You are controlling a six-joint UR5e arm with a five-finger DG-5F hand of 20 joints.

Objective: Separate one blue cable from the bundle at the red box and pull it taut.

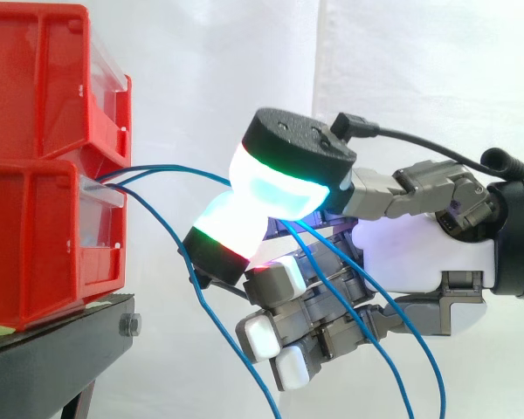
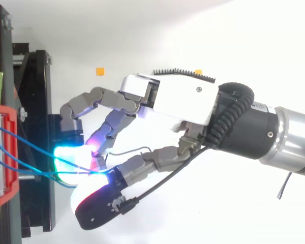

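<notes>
Robot hand clamped on thin blue cables beside stacked red plastic bins, seen from the side: the bins sit at 9 o'clock on a black metal stand, and the hand reaches in from 3 o'clock against a white curtain. Two blue strands leave the front of the lower bin and run in a shallow arch towards 3 o'clock, into the nip between two large glowing fingertips. The upper pad is white and cyan, the lower white, green and red, and the two are pressed together; whether one strand or both lie in that pinch cannot be told. Another strand drops from the bin towards 5 o'clock, and more blue loops hang from behind the pads, passing the other fingers, which are curled under the palm. From above, the hand lies at 3 o'clock of the bins, with the blue strands converging at its lit pads just off the stand's edge
</notes>
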